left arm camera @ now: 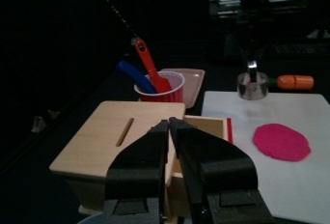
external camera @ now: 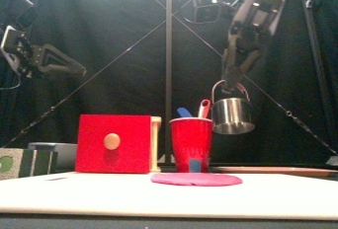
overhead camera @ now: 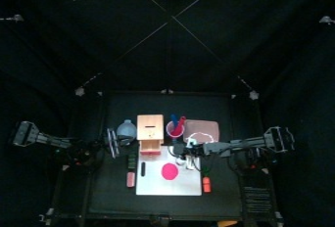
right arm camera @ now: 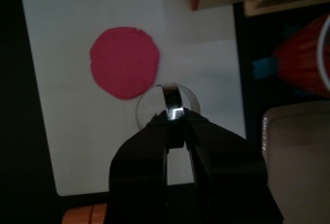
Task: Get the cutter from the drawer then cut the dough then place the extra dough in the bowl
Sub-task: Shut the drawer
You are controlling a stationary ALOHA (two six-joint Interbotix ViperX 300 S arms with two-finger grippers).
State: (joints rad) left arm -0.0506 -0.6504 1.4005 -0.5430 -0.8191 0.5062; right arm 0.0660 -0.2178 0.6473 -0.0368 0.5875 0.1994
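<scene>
The left pincer (left arm camera: pixel 173 124) is hovering to the left of the pale wooden box (left arm camera: pixel 123 141), its jaws drawn almost together and gripping nothing. It is sitting clear of the work, so I judge it is posing little risk for now. The blue-grey bowl (overhead camera: pixel 127 128) is waiting just beside the box on the bench (overhead camera: pixel 105 182).

The red cup (external camera: pixel 192 139) with its knives is standing close behind the dough (external camera: pixel 196 179). That is the first hazard: an arm coming down here is likely risking a knock against the cup or a knife handle.

The dough is lying flat and uncut on the white cutting board (right arm camera: pixel 65 122).

The right pincer (right arm camera: pixel 175 120) is clamping its jaws on the flat metal handle of the cutter (external camera: pixel 234 115). The cutter is hanging in the air, well above the board and off to the right of the dough. This is probably where the main risk is lying. Because it is held only by its flat metal handle, the cutter may be swinging or tilting as it descends. It may then be landing off-centre or on one edge. A tilted press is likely leaving a partial cut or dragging the soft disc across the board.
</scene>
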